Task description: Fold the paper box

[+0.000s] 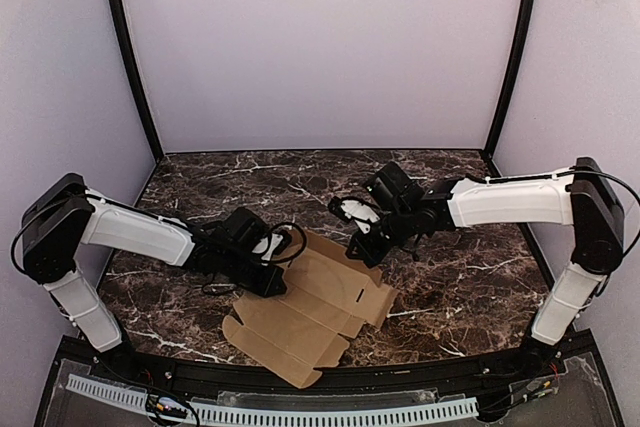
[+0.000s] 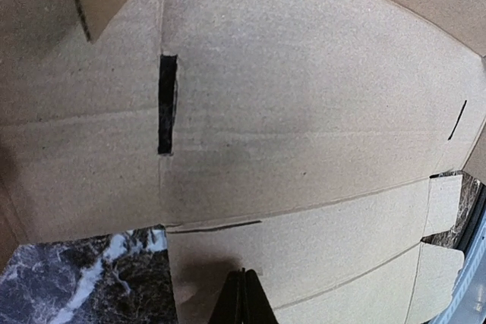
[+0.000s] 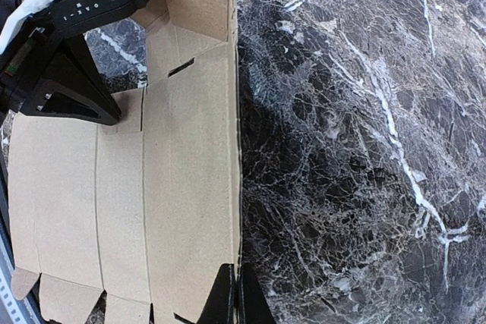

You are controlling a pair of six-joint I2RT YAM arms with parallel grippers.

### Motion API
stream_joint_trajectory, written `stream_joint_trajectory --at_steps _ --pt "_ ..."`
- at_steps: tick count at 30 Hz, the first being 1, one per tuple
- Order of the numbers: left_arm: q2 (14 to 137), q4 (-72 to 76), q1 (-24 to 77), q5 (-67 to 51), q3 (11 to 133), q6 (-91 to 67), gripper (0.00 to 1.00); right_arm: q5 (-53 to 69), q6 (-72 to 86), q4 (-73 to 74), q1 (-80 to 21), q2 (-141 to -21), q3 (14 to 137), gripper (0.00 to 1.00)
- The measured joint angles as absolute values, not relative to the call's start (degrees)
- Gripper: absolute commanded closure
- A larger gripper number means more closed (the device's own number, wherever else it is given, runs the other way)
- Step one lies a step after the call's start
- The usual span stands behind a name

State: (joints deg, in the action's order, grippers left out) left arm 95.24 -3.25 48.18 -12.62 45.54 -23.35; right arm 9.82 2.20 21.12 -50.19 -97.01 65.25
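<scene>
The paper box (image 1: 310, 312) lies partly folded on the dark marble table, a brown blank with creases, slots and small tabs. My left gripper (image 1: 272, 287) is shut, its tips down on the blank's left part. In the left wrist view the cardboard (image 2: 304, 111) fills the frame and the shut left gripper (image 2: 243, 297) points at a panel near a cut corner. My right gripper (image 1: 362, 250) is shut at the blank's far right edge. In the right wrist view the right gripper (image 3: 237, 294) sits right on the border of the cardboard (image 3: 175, 187); nothing shows between the fingers.
The marble table (image 1: 450, 277) extends right of and behind the blank. Black frame posts (image 1: 130, 57) stand against lilac walls. A black rail with a white ribbed strip (image 1: 300, 412) runs along the near edge. My left arm's black wrist (image 3: 68, 51) shows in the right wrist view.
</scene>
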Motion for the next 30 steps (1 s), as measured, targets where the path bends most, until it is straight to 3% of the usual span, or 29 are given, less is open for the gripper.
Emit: stream_joint_trajectory --at_steps 13,23,30 --pt "80.3 -8.1 48.2 -11.7 46.9 -21.0 0.96 2.8 -6.4 19.0 -52.1 -94.6 62.5 1.00" --pt "68.6 -12.0 48.2 -3.4 48.7 -16.8 0.92 -2.2 -19.2 12.9 -55.5 -88.0 57.8 1.00" --pt "59.8 -10.2 47.7 3.2 44.7 -16.2 0.84 -5.4 -27.7 9.3 -57.6 -87.0 55.2 1.00"
